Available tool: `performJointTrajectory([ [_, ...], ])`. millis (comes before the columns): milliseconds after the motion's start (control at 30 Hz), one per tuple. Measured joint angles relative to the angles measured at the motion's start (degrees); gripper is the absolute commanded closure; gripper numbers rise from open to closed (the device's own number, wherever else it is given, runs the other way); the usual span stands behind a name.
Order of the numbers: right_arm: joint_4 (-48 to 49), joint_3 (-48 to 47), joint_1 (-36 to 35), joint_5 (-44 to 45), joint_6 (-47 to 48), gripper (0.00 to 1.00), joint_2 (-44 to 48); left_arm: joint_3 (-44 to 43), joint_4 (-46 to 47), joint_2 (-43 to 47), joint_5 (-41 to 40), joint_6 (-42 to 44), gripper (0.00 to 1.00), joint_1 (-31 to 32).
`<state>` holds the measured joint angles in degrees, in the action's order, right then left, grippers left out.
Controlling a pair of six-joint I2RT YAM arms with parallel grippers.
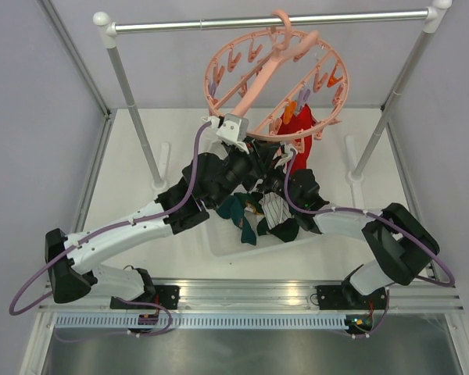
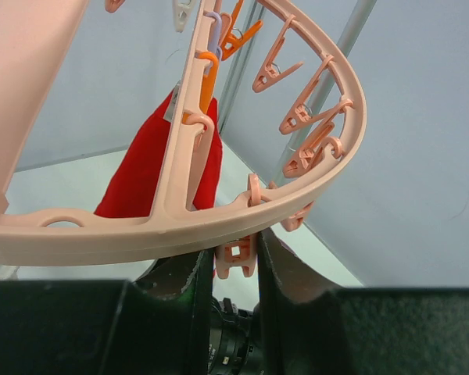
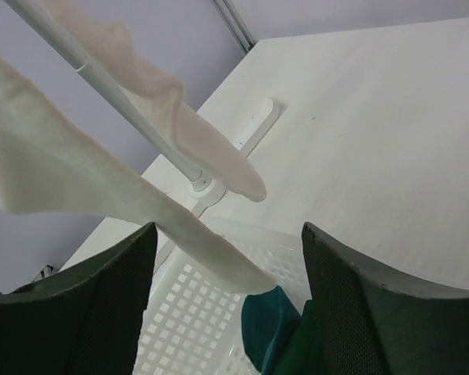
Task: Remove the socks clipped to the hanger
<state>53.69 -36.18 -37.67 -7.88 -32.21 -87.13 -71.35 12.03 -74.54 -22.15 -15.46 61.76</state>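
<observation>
While the hanger (image 1: 267,69) hangs tilted from the silver rail (image 1: 180,26) with a red sock (image 1: 301,121) clipped under its right side, the left gripper (image 2: 234,250) is clenched on its rim at a pink clip (image 2: 236,264). The right gripper (image 3: 228,234) is spread wide and grasps nothing, with two white socks (image 3: 102,195) dangling just ahead of its fingers. Below the hanger, teal socks (image 1: 238,209) and a striped sock (image 1: 272,207) lie in the white perforated tray (image 3: 195,312).

No legible text or labels anywhere.
</observation>
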Motion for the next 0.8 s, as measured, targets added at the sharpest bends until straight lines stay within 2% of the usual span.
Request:
performJointTrajectory([
  [133, 1.2, 0.0, -0.1, -0.2, -1.0, 0.25, -0.5, -0.2, 0.0, -0.2, 0.2, -0.3, 0.98, 0.0],
  [333, 3.8, 0.0, -0.7, -1.0, -2.9, 0.39, -1.2, -0.5, 0.0, -1.3, 0.3, -0.8, 0.98, 0.0],
  [367, 4.3, 0.0, -0.8, -1.2, -3.2, 0.45, -1.4, -0.6, 0.0, -1.6, 0.3, -0.9, 0.98, 0.0],
  [500, 5.9, 0.0, -1.2, -1.6, -4.6, 0.52, -2.2, -1.0, -0.1, -2.1, 0.4, -1.3, 0.98, 0.0],
  [533, 6.0, 0.0, -1.2, -1.6, -4.7, 0.59, -2.2, -1.1, -0.1, -2.1, 0.4, -1.3, 0.98, 0.0],
  [700, 7.0, 0.0, -1.2, -1.7, -5.7, 0.78, -2.2, -1.4, -0.1, -2.6, 1.1, -1.5, 0.98, 0.0],
  [733, 7.1, 0.1, -1.2, -1.7, -5.9, 0.85, -2.2, -1.5, -0.1, -2.7, 1.3, -1.5, 0.98, 0.0],
  [800, 7.2, 0.3, -1.2, -1.7, -6.2, 0.91, -2.2, -1.5, -0.1, -2.8, 1.3, -1.6, 0.98, 0.0],
])
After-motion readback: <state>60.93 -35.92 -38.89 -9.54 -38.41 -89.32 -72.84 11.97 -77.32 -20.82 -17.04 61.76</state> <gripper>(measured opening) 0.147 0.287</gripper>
